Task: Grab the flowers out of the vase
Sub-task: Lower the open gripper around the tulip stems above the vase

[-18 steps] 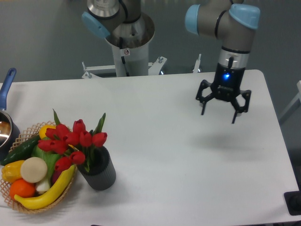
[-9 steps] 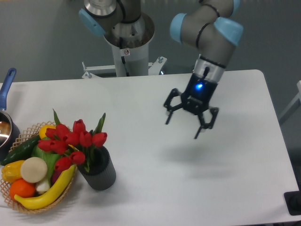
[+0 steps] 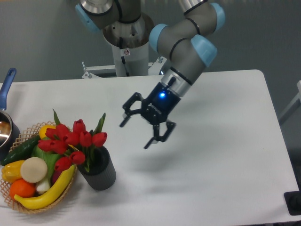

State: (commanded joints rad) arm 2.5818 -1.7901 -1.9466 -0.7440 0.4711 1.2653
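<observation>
end effector [image 3: 136, 133] | fingers spread wide | empty, right of flowers [image 3: 73, 141]

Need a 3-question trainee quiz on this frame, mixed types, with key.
1. True or false: the hand is shut on the flowers.
2. Multiple choice: the vase stands
A. inside the wicker basket
B. on the table, right beside the basket
C. on the blue-handled pot
3. Fill in: the long yellow fruit at the basket's front edge is a ______.

Key
1. False. The hand is open, in the air to the right of the tulips, touching nothing.
2. B
3. banana
</observation>
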